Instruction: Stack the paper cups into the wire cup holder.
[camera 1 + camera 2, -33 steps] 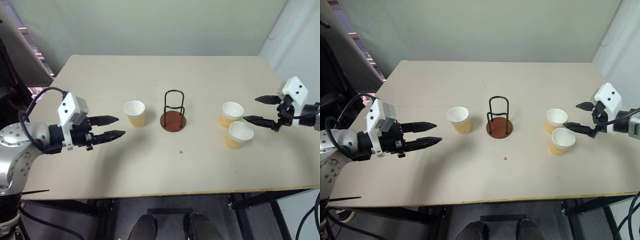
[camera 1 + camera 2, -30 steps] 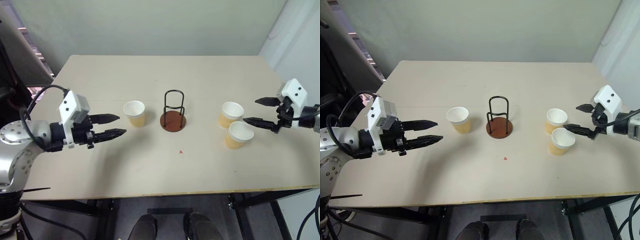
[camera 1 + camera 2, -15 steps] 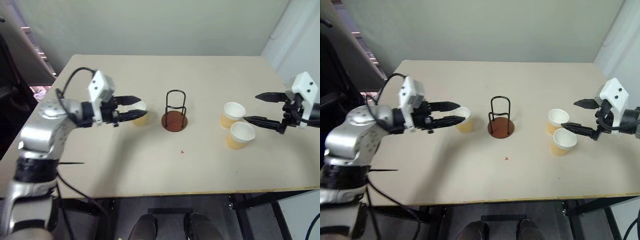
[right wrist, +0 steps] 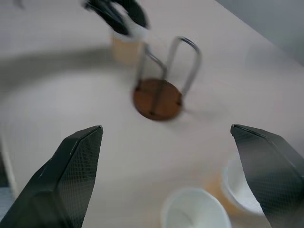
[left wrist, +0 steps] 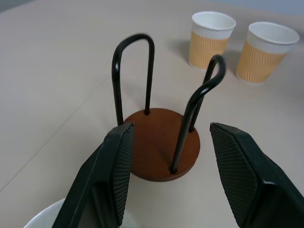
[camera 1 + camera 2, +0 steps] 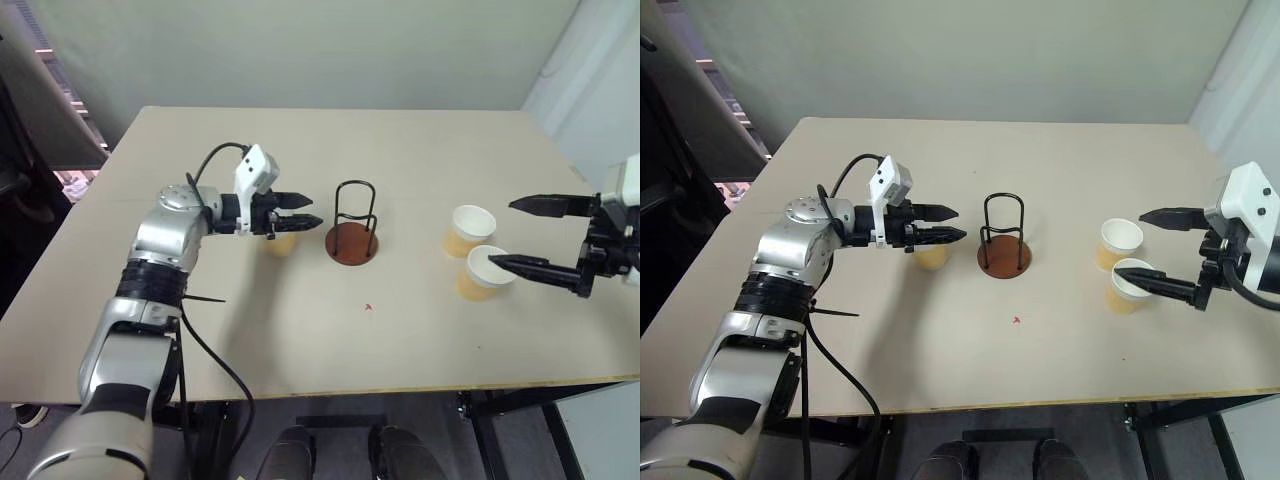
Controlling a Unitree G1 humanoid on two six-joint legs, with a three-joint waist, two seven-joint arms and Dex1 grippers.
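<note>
While both grippers stand spread and empty, the left gripper (image 6: 948, 224) hovers above a light, easily crushed paper cup (image 6: 932, 257), likely best pinched gently at its rim.

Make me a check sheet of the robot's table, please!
Surface: beige table, with a tiny red mark.
Job's things: wire holder upright mid-table, no cup in it. One cup on its left, under the left gripper; two cups close together on its right.
Clutter: nothing seen.
Grippers: left gripper open, over the left cup, pointing at the holder. Right gripper open wide, beside the two cups.
Cables: black cable looping on the left arm.
Surroundings: plain wall behind.
</note>
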